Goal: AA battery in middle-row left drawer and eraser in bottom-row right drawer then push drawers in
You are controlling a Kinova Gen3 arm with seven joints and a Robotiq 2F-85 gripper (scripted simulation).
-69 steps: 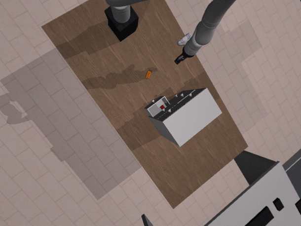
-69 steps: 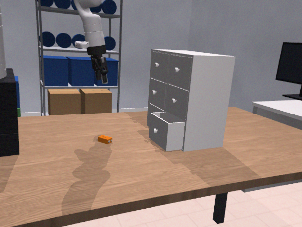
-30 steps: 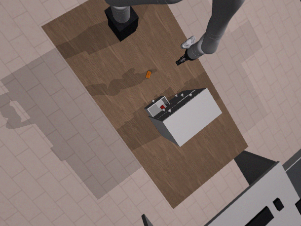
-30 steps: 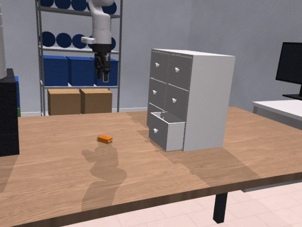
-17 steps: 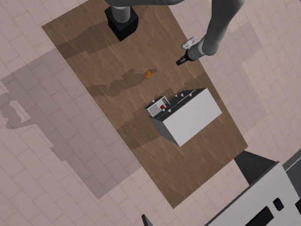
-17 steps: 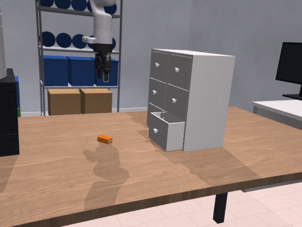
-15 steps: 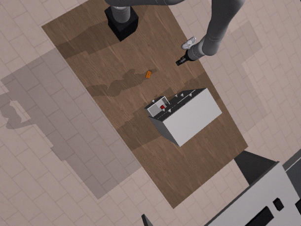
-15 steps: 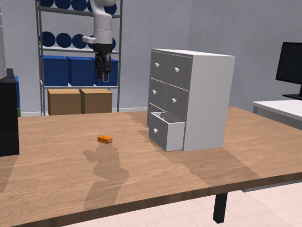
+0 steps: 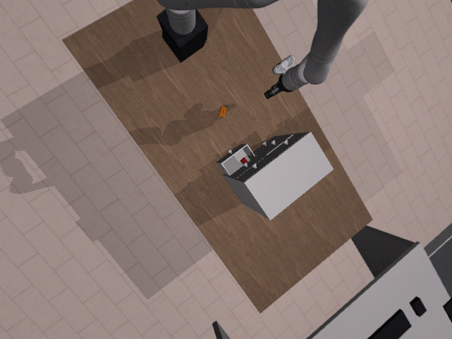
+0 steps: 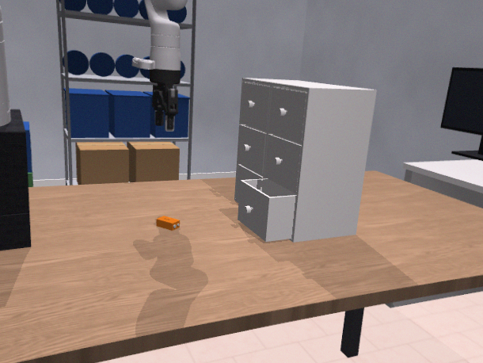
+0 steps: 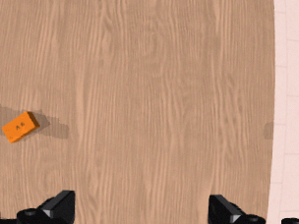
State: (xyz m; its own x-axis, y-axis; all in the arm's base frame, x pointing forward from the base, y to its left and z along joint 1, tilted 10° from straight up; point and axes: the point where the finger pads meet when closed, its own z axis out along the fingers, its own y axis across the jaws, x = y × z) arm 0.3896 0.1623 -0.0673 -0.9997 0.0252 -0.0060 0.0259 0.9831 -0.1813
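Wrist view, orange block with small dark marks, illegible, hand released above table.

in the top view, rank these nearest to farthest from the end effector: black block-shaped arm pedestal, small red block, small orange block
Measured across the top view from the end effector:
1. small orange block, left on the table
2. small red block, inside the open bottom drawer
3. black block-shaped arm pedestal, upper left
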